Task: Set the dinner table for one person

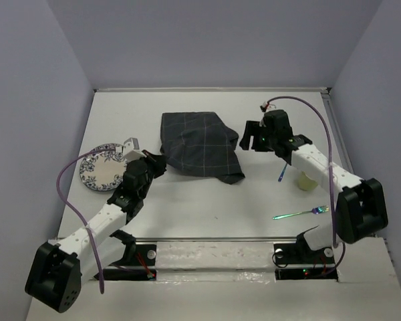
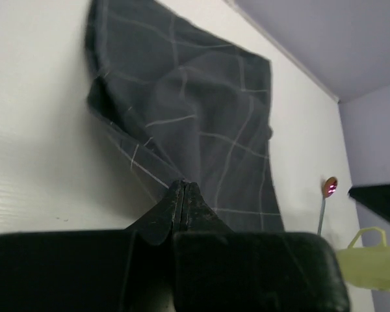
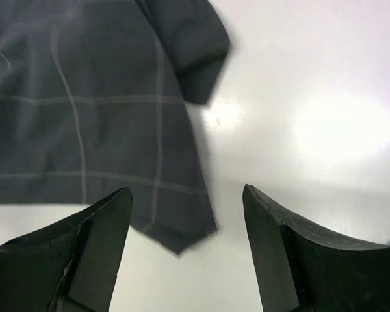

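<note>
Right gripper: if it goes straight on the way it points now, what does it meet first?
Probably the dark checked cloth, whose corner lies ahead of the open right gripper; bare dinner table is just beside.

The counter (image 1: 187, 200) is smooth, matt white board with faint scuffs, and the placemat (image 1: 197, 144) is soft woven cloth, dark, matt and creased, with thin pale checks. The plate (image 1: 100, 170) looks like glazed china printed with a blue pattern, the fork (image 1: 299, 213) and spoon (image 2: 329, 187) are glossy metal with a rainbow sheen, and the mug (image 2: 370, 266) is smooth and pale yellow-green. The left hand (image 2: 183, 187) and right hand (image 3: 185, 195) are matt black plastic.
</note>
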Controlling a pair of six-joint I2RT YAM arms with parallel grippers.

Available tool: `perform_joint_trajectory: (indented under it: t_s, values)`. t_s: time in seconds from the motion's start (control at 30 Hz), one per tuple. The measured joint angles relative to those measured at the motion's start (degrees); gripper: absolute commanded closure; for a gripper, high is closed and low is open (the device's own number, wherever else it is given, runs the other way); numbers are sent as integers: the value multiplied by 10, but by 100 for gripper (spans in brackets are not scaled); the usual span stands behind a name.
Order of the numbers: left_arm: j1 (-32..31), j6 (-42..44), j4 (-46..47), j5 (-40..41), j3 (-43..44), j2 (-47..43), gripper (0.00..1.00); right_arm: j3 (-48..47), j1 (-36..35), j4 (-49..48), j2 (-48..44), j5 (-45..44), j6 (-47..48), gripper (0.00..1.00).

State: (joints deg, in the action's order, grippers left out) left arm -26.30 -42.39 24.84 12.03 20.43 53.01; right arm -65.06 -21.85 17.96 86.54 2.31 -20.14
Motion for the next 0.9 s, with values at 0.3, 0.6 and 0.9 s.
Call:
perform_joint_trajectory:
  t_s: [0.3,0.6,0.9]
  values:
    - [0,-8,16,2,-2,-53,100,276,0,-63,-202,80,-79,35]
    - [0,-15,21,-12,0,-53,100,324,-11,-141,-133,163,-129,40]
    - [-1,-19,32,-27,4,-48,100,367,-42,-293,-54,178,-234,42]
